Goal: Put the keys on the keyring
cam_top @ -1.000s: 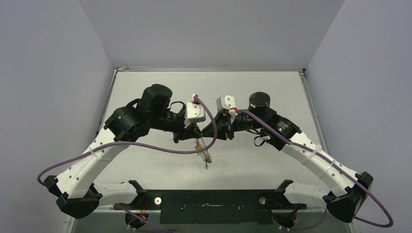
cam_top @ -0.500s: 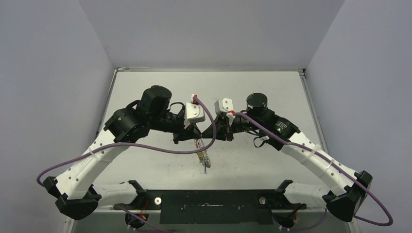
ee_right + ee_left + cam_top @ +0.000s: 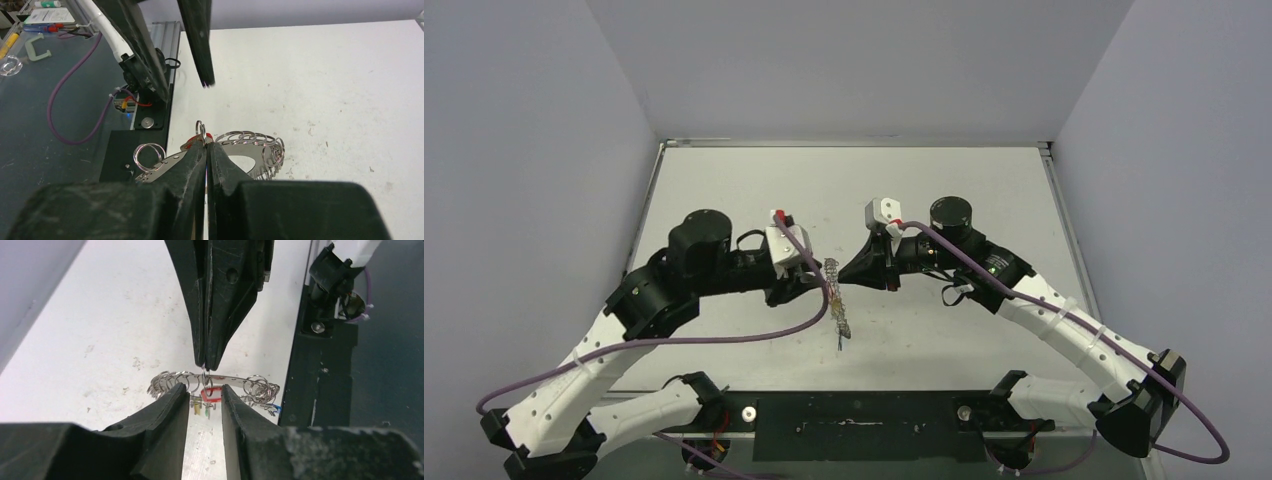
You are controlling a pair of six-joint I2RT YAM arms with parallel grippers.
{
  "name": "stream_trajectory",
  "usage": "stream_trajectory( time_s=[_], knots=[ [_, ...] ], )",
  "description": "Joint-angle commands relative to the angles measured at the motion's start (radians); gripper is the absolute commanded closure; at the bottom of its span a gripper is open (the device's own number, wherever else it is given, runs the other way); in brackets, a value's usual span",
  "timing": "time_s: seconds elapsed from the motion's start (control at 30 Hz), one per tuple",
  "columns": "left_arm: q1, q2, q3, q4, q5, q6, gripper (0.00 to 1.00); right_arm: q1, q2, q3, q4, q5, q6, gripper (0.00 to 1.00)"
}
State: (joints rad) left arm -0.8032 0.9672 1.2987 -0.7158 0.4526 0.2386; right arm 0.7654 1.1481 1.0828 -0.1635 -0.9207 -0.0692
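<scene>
Right tool (image 3: 206, 146) clamped shut on one small wire loop (image 3: 200, 128) at the rim of the keyring (image 3: 250, 152). Ring appears to be held up off the counter (image 3: 984, 190), about mid-counter between the two arms.

Left tool (image 3: 204, 393) has its fingers parted with nothing between them. It sits just short of the ring and points at the pinched loop.

Progress, as a judgement: a red tag (image 3: 210, 391) sits tight against the ring at the pinched loop. A blue tag (image 3: 273, 410) shows under the loop cluster at one end. No loose key is visible on the counter from above. Both keys look to be travelling with the ring, so the threading may be finished or nearly so. Whether each key is fully through its loop is too small to tell. What may be left is a check, or seating the red one.

View differences:
- Left wrist sees the ring edge-on, with both coloured tags and greenish-yellow bits (image 3: 199, 410) hanging below.
- Right wrist shows the ring's flat face, its wide hole and fanned loops, and the left tool's spread fingers beyond. Red shows only as a sliver, and no blue.
- Top view gives the arm layout only. The ring there is a small dangling cluster.
</scene>
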Motion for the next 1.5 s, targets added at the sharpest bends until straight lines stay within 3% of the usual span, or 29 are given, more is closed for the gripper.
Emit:
stream_trajectory(
  time_s=[0.0, 0.13, 0.3, 0.63, 0.87, 1.2, 1.47],
  knots=[
    [-0.002, -0.153, -0.132, 0.262, -0.1, -0.099, 0.7, -0.012, -0.042, -0.004, 0.113, 0.013, 0.046, 1.0],
    [-0.002, -0.234, -0.247, 0.37, -0.114, -0.163, 0.61, -0.014, -0.045, -0.008, 0.118, 0.009, 0.053, 1.0],
    [-0.003, -0.257, -0.333, 0.455, -0.106, -0.208, 0.59, -0.014, -0.045, -0.01, 0.128, 0.006, 0.063, 1.0],
    [-0.002, -0.226, -0.388, 0.514, -0.088, -0.232, 0.71, -0.014, -0.048, -0.008, 0.13, 0.007, 0.064, 1.0],
    [-0.003, -0.219, -0.408, 0.491, -0.072, -0.233, 1.0, -0.014, -0.047, -0.008, 0.133, 0.008, 0.065, 1.0],
    [-0.003, -0.223, -0.427, 0.446, -0.065, -0.233, 1.0, -0.014, -0.047, -0.012, 0.155, 0.01, 0.069, 1.0],
    [-0.002, -0.191, -0.45, 0.534, -0.042, -0.233, 1.0, -0.013, -0.048, -0.033, 0.206, 0.008, 0.119, 1.0]
  ],
)
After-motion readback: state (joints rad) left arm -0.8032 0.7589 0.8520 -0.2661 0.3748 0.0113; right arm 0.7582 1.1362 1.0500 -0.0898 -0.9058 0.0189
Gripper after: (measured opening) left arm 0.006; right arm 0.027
